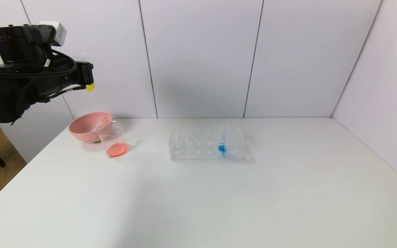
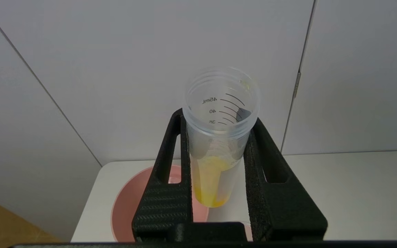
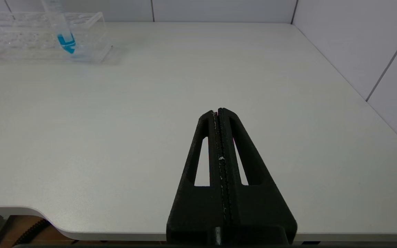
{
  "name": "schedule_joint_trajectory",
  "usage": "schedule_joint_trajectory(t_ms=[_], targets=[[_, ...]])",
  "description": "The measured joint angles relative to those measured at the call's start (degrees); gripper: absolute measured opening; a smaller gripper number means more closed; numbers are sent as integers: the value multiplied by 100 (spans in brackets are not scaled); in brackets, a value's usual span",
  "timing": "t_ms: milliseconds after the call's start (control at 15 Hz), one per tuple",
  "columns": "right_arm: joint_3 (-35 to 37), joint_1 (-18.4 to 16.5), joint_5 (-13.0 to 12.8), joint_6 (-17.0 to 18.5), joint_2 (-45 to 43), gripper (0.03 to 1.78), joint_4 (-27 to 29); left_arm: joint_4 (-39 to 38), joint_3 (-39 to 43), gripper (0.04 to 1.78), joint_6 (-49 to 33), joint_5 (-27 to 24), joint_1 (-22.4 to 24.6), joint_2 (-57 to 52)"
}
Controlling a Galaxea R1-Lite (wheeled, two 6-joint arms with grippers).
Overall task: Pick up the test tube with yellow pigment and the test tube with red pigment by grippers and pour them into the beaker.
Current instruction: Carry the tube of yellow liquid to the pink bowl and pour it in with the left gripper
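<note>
My left gripper is raised high at the far left, above the pink bowl, and is shut on the test tube with yellow pigment. The tube stands mouth up, with yellow liquid in its tip and a yellow streak along its wall. The beaker stands on the table in front of the bowl, with red-orange liquid in its bottom. No tube holding red liquid shows; a faint clear shape rests in the bowl. My right gripper is shut and empty, low over the table's front right.
The pink bowl sits at the table's back left, and it also shows under the left gripper in the left wrist view. A clear tube rack at mid-table holds a blue-liquid tube. Walls close the back and right.
</note>
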Motion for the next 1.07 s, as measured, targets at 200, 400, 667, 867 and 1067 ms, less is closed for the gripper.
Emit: schedule_joint_trajectory(t_ms=[200,400,667,867,1067], targets=[[0,0,-2,0,0,11,0,-9,20,45,0,-622,379,39],[0,0,0,0,0,11,0,-59,-1,45,6,-1141,680,166],[0,0,-2,0,0,11,0,-66,-9,45,15,-1620,890,384],[0,0,-2,0,0,11,-2,-69,38,45,74,-2295,1157,507],[0,0,-2,0,0,11,0,-210,93,45,127,-3213,1490,603]])
